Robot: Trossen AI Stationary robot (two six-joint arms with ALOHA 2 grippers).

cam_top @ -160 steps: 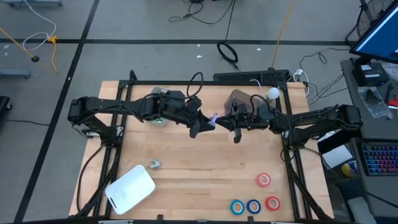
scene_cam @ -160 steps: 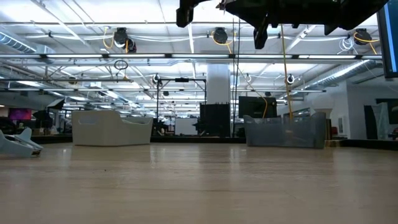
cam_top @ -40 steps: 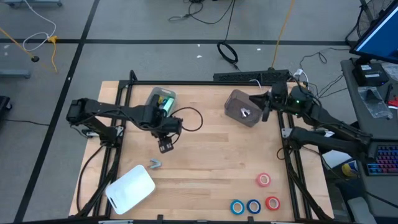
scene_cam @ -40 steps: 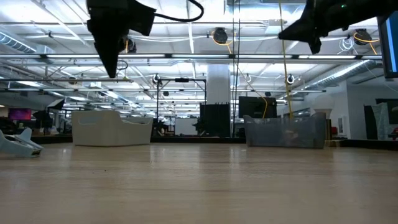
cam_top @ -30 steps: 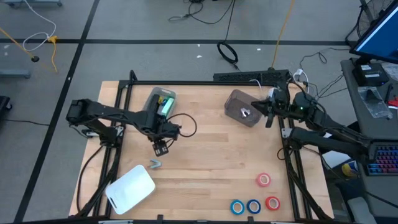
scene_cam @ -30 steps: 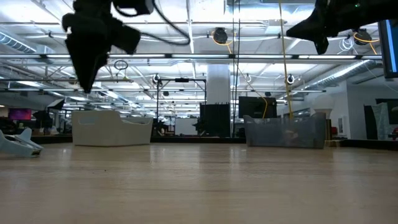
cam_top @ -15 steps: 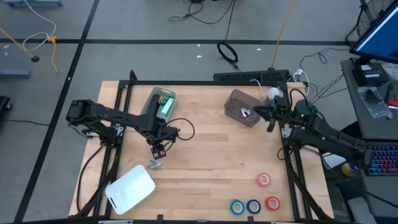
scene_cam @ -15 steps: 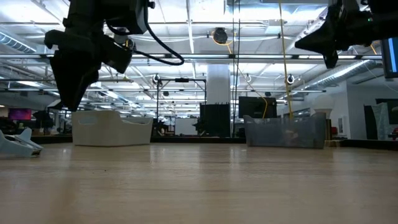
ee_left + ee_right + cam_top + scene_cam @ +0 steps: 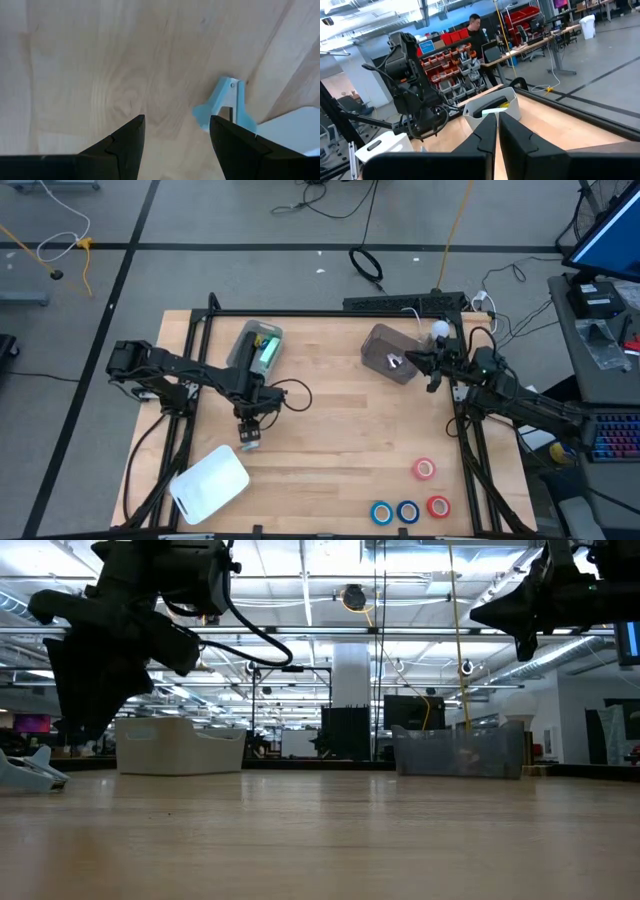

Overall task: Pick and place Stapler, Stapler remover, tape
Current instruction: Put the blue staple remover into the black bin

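Observation:
A light-blue staple remover (image 9: 227, 102) lies flat on the wooden table, next to a white flat thing (image 9: 210, 482). My left gripper (image 9: 249, 434) hangs open just above the remover. In the left wrist view (image 9: 175, 137) the remover lies just ahead of one fingertip, outside the gap. My right gripper (image 9: 432, 370) is shut and empty, up in the air beside a clear bin (image 9: 388, 353) at the far right. Two red tape rolls (image 9: 424, 469) (image 9: 438, 506) and two blue ones (image 9: 381, 512) (image 9: 407, 511) lie flat at the near right.
A pale bin (image 9: 256, 346) holding a green thing stands at the far left, and the clear bin holds a small thing. Black frame rails run along the table's left, right and far edges. Bare wood lies in the table's middle. A person shows far off in the right wrist view (image 9: 476, 30).
My left gripper has gone toward the table's near edge and down, from beside the right gripper to just above the staple remover. It has stayed open. The staple remover and the tape rolls have not moved.

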